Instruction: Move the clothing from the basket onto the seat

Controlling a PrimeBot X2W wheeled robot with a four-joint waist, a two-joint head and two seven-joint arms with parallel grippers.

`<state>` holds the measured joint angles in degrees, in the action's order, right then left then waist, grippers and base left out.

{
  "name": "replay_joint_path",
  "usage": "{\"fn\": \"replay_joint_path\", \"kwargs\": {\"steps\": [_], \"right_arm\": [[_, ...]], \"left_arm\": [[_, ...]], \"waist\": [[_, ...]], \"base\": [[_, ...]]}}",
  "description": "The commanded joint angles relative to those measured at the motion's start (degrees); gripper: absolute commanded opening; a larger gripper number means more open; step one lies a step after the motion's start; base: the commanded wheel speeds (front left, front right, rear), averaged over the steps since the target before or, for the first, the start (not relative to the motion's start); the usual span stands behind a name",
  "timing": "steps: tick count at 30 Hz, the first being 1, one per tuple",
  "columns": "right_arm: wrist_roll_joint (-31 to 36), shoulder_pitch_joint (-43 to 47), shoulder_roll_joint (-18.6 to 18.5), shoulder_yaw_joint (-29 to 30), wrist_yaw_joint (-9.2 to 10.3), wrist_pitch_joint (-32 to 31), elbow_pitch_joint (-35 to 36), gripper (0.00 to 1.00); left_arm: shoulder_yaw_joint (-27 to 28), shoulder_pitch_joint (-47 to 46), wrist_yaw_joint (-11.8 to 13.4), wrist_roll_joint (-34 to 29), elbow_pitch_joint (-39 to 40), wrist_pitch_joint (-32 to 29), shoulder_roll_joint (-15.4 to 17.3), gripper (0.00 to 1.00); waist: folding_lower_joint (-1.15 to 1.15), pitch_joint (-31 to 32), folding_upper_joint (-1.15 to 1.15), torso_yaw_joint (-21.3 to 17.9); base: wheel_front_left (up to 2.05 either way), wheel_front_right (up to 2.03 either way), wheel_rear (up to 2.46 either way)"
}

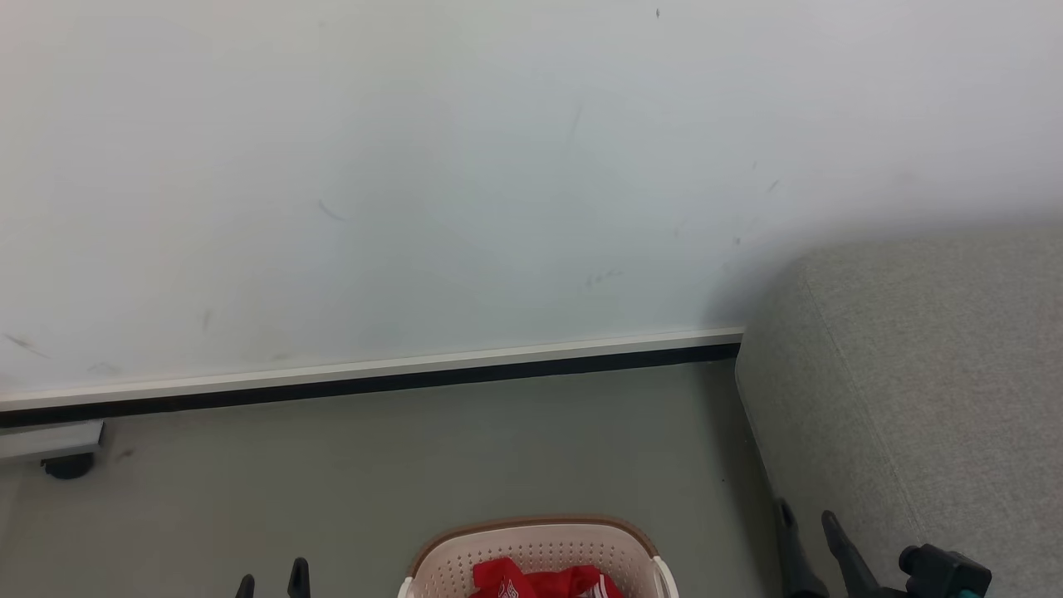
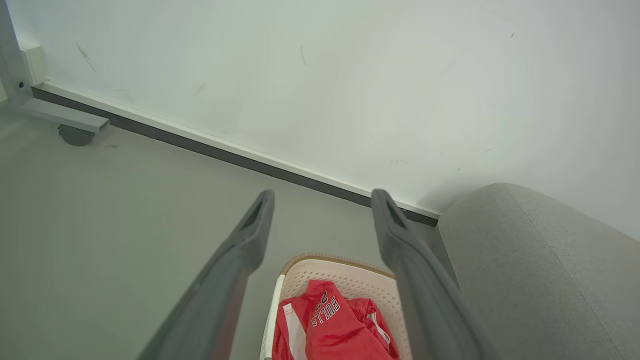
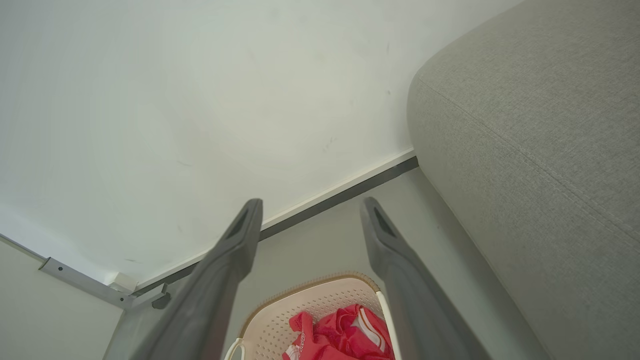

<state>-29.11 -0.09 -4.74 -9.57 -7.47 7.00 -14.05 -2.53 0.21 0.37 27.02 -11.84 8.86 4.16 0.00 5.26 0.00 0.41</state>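
Left fingers (image 1: 299,580) sat at seven o'clock, spread wide, gripping nothing. At six o'clock the cream-white perforated plastic basket with its brown rim (image 1: 531,526) stood on the grey floor (image 1: 332,482), bright red white-lettered clothing (image 1: 540,581) bunched inside. Right fingers (image 1: 839,540), five o'clock, gaped empty too, by the big grey woven-fabric seat cushion (image 1: 913,374).

We note red fabric clothing (image 1: 544,583) in cream perforated plastic basket (image 1: 531,550); grey woven-fabric seat (image 1: 913,374) to basket's right.
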Motion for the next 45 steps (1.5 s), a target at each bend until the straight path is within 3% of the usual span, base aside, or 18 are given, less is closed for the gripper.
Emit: {"fn": "replay_joint_path", "kwargs": {"steps": [1,45], "right_arm": [[1.57,0.46,0.16,-0.18,-0.03,-0.16,0.52,1.00],[24.73,2.26,2.01,-1.85,-0.04,0.00,1.18,1.00]], "left_arm": [[-0.12,0.80,0.25,-1.47,0.51,0.59,0.58,1.00],[-2.61,4.11,2.86,-18.90,0.58,6.54,1.24,1.00]], "waist": [[0.00,0.07,0.00,-0.03],[0.00,2.52,0.00,-0.48]], "base": [[0.00,0.00,0.00],[0.00,0.00,0.00]]}}
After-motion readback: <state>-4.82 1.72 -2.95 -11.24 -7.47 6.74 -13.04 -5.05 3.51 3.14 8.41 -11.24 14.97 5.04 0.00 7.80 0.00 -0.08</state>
